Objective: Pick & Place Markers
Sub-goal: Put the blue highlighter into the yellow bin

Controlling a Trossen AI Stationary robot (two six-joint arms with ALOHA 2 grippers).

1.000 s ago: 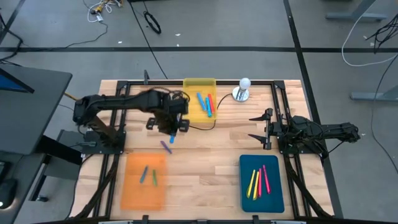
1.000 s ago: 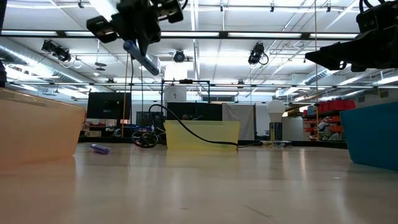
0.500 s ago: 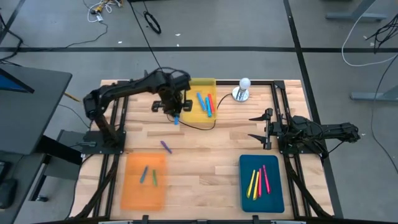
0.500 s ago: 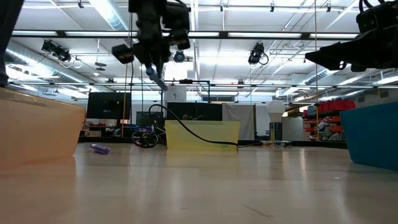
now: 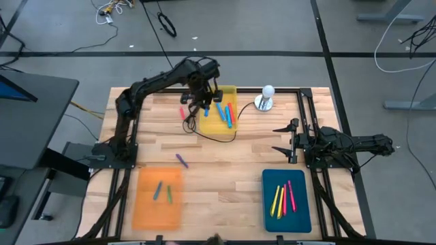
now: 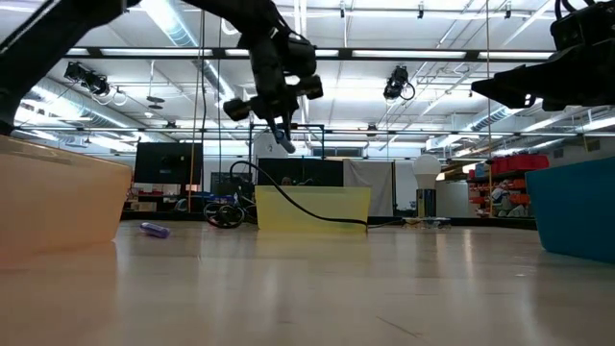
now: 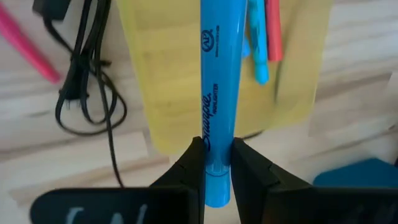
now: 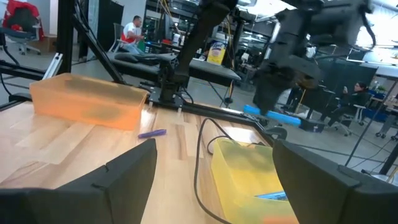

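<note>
My left gripper [image 5: 202,103] hangs over the near-left part of the yellow tray [image 5: 213,124] at the table's far side, shut on a blue marker [image 7: 216,93]. In the low view the marker [image 6: 285,143] slants down below the gripper [image 6: 277,117]. Blue and red markers [image 5: 225,114] lie in that tray. A pink marker [image 5: 182,112] lies on the wood left of it, and a purple one [image 5: 181,160] lies mid-table. My right gripper [image 5: 291,141] waits open at the table's right side. My left gripper pinches the blue marker between its two fingers [image 7: 247,167] near one end [image 7: 215,163]. The marker sticks out crosswise to the fingers. It comes from above, slanting downward, and the marker is lifted clear above the yellow tray.
The orange tray [image 5: 143,211] at the near left holds a blue and a green marker. The teal tray [image 5: 303,204] at the near right holds yellow and pink ones. A black cable [image 5: 219,138] loops in front of the yellow tray. A white bulb on a stand [image 5: 266,98] sits at the far edge.
My left gripper has carried the blue marker from mid-table toward the far edge and to the right, ending over the yellow tray. The arm has stretched out, and the gripper has stayed shut on the marker. The right arm has kept still.
</note>
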